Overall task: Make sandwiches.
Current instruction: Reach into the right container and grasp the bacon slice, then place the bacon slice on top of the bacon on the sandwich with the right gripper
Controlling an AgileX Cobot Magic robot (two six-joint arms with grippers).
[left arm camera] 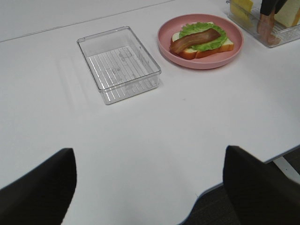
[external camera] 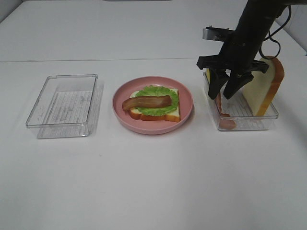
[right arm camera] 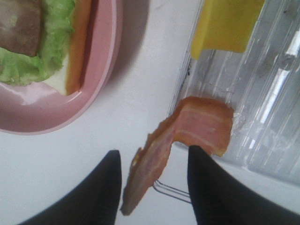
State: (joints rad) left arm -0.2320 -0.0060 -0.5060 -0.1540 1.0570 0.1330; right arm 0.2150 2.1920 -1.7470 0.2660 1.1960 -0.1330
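Observation:
The sandwich stack lies on the pink plate (external camera: 153,129): a bread slice (external camera: 171,114), green lettuce (external camera: 169,94) and one bacon strip (external camera: 146,102). My right gripper (external camera: 221,96) is closing over the right clear tray (external camera: 249,122). In the right wrist view, my right gripper (right arm camera: 152,161) has a second bacon strip (right arm camera: 187,126) between its fingers, and that strip hangs over the tray's edge. The tray also holds an upright bread slice (external camera: 264,88) and yellow cheese (right arm camera: 227,23). My left gripper (left arm camera: 147,157) is open and empty, well above bare table.
An empty clear tray (external camera: 62,103) stands left of the plate and also shows in the left wrist view (left arm camera: 119,63). The table's front edge (left arm camera: 243,176) runs close to my left gripper. The right arm rises over the back right of the table.

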